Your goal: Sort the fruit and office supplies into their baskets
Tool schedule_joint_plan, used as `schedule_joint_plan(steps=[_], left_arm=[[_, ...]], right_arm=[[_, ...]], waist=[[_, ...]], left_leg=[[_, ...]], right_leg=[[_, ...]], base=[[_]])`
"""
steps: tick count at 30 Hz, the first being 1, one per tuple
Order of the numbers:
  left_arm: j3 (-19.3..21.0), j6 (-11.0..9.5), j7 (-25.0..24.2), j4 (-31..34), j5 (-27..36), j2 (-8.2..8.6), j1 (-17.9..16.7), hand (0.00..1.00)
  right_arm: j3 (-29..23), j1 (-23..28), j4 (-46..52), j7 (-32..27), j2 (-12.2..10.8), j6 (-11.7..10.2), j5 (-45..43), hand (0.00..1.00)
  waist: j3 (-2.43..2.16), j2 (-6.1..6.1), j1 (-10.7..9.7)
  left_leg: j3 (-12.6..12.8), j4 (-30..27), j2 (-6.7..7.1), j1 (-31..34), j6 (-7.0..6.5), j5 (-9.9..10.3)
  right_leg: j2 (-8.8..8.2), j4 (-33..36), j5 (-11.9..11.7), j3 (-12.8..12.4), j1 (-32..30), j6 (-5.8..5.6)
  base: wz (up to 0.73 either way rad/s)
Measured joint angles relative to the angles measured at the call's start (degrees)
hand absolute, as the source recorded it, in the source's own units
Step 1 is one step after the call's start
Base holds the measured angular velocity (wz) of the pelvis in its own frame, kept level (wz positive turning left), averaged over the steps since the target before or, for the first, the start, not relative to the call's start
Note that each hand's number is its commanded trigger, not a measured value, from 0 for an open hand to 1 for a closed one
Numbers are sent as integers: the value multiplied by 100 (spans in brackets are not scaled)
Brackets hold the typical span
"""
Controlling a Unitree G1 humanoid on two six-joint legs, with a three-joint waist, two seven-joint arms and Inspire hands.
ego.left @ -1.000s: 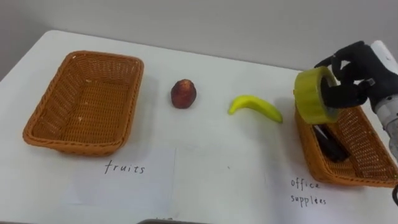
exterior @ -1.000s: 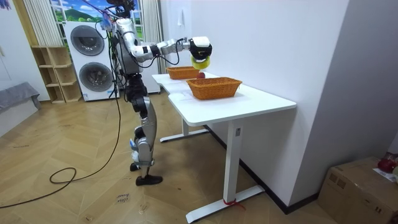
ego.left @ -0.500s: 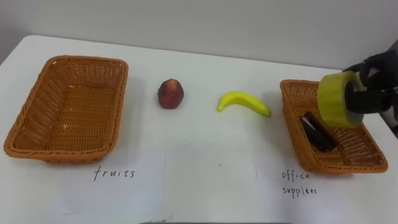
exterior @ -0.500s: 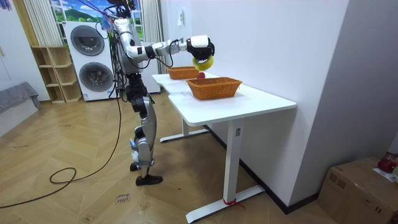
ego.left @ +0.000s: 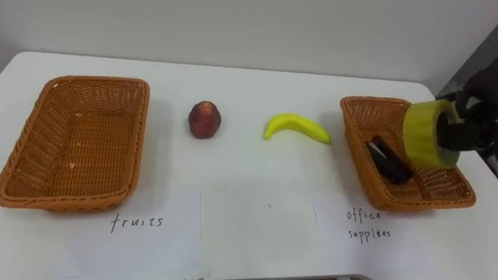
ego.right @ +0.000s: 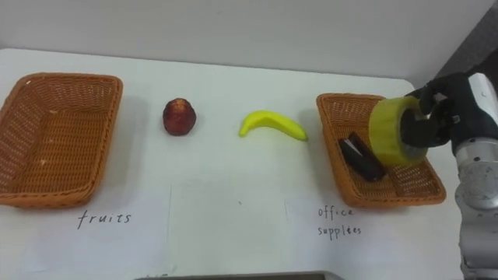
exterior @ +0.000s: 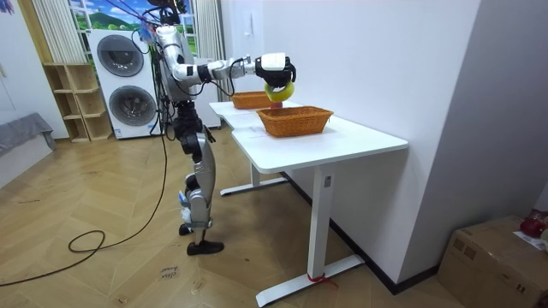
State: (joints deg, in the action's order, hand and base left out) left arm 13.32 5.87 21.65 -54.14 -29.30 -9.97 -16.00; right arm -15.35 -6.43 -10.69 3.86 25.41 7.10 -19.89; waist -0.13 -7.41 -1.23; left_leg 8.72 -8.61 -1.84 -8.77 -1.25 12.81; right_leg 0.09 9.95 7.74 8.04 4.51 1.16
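Note:
My right hand (ego.right: 443, 109) is shut on a yellow roll of tape (ego.right: 393, 131) and holds it just above the office supplies basket (ego.right: 334, 167) at the table's right. A black object (ego.right: 360, 158) lies inside that basket. On the white table between the baskets lie a red apple (ego.right: 178, 117) and a yellow banana (ego.right: 271, 124). The fruits basket (ego.right: 54, 140) stands at the left with nothing in it. In the room view I stand at the table's long side with my right arm stretched over the near basket (exterior: 295, 120).
Handwritten labels "fruits" (ego.right: 103, 219) and "office supplies" (ego.right: 338, 221) lie in front of the baskets. The table's right edge runs close beside the office basket. A grey wall is behind the table.
My right hand has carried the tape roll to the right, from the basket's left rim to over its inside. The camera has shifted too.

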Motion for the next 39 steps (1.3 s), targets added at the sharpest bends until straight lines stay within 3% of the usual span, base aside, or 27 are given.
schedule_joint_plan(steps=[18,20,21,22,39], left_arm=[[-1,3,-151,23,171,23,-7,0],[-1,2,-151,23,171,22,-6,0],[-1,2,-151,23,171,22,-6,0],[-2,2,-151,23,172,22,-7,0],[-28,-3,8,25,276,-5,-62,0]], right_arm=[[11,226,-30,4,-2,1,-68,100],[11,226,-75,4,-2,1,-69,62],[11,226,-82,4,-2,1,-69,9],[14,226,-103,4,-2,1,-70,0],[115,260,-225,-136,-28,0,-294,0]], waist=[[0,82,23],[-1,80,24],[-1,80,23],[-2,78,27],[4,66,33]], left_leg=[[-7,1,-9,23,7,6],[-6,1,-9,38,7,6],[-6,1,-9,42,7,6],[-6,1,-9,46,7,6],[-6,-1,-5,46,7,7]], right_leg=[[-6,-6,0,83,-15,1],[-6,-6,-1,84,-32,1],[-6,-6,-1,84,-37,1],[-6,-6,-1,81,-42,1],[-7,-2,0,45,-40,1]], base=[[0],[0],[0],[0],[0]])
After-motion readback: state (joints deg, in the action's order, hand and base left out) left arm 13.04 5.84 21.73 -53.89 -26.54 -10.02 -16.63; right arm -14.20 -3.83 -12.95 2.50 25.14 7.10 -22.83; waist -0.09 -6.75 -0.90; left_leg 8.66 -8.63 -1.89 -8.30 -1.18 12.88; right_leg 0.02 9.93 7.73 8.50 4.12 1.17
